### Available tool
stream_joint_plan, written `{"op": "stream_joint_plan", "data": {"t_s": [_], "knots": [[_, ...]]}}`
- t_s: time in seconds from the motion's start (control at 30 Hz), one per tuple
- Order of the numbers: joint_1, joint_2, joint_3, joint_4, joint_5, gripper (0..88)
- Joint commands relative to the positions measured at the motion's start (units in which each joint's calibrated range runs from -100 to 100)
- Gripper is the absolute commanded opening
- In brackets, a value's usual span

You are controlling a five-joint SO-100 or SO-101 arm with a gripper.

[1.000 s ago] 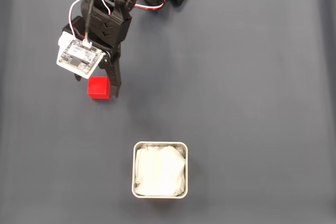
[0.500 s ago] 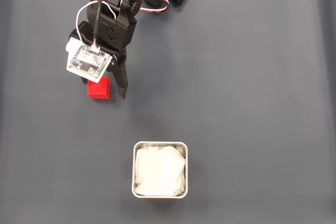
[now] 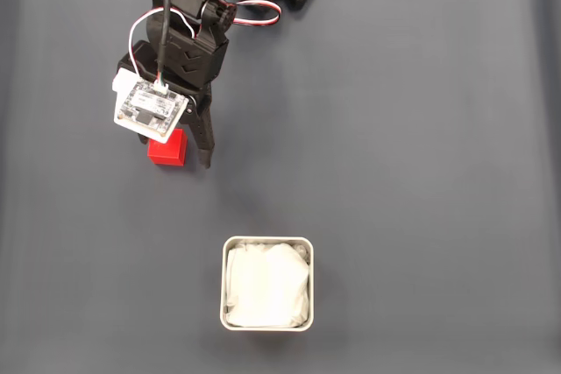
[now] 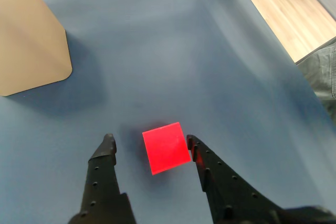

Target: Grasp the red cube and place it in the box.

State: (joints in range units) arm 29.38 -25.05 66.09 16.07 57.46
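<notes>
Gripper [image 4: 149,141] spread wide, straddling the red cube [image 4: 166,147] on the blue mat, far from the box [image 3: 266,283]; it looks light, rigid and smooth-faced, so squeeze its opposite flat sides.

Small bright red cube [image 3: 166,149], plain-faced, flat on the dark tabletop [image 3: 421,129] in the upper left of the fixed view, top edge partly covered from above. Seen from the wrist view as a red square [image 4: 166,147] turned slightly askew, resting on blue-grey cloth. Square light grey box [image 3: 266,283] with rounded corners and crumpled white lining, upright and open, low in the fixed view's centre, well apart from the cube, down and to its right.
</notes>
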Motion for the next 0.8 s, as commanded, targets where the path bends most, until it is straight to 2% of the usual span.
{"op": "stream_joint_plan", "data": {"t_s": [0.0, 0.77], "knots": [[-0.3, 0.0, -0.3, -1.5, 0.5, 32.0], [-0.3, 1.4, 1.2, -2.1, 2.0, 31.8]]}}
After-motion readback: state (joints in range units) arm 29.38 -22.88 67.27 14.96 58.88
